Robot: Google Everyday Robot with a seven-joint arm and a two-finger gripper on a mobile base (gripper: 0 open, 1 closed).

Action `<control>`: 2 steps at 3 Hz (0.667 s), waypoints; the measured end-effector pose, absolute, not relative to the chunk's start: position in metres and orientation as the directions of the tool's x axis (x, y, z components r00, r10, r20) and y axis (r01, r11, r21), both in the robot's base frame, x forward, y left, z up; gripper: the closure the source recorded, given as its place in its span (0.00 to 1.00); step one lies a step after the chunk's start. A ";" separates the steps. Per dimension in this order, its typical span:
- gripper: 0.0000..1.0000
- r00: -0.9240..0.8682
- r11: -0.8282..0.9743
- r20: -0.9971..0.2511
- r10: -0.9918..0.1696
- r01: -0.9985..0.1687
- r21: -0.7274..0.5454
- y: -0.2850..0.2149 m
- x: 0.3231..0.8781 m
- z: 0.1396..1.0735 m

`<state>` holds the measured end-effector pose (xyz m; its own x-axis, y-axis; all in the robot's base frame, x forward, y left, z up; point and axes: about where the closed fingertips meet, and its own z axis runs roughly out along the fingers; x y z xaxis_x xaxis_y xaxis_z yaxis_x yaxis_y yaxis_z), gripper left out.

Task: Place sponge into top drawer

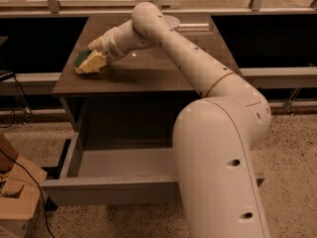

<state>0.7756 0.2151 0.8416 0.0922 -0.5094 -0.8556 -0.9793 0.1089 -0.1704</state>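
The sponge [87, 62], dark green over yellow foam, is at the left part of the brown cabinet top [148, 76], tilted. My gripper [95, 57] is at the sponge, with the arm reaching in from the right. The sponge sits at the gripper's tip, just above or on the top. The top drawer [119, 170] is pulled open below the cabinet top, light grey inside, with nothing in the part that shows. My arm's lower body hides the drawer's right part.
A white bowl [171, 21] stands at the back of the cabinet top, partly behind the arm. Cardboard boxes [17, 195] stand on the floor at the left, next to the drawer's corner. A black cable [20, 95] hangs at the far left.
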 end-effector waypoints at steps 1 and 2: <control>1.00 0.116 0.098 -0.854 -0.508 -0.977 -0.191 0.217 0.770 0.850; 1.00 0.151 0.088 -0.851 -0.503 -0.971 -0.224 0.218 0.761 0.865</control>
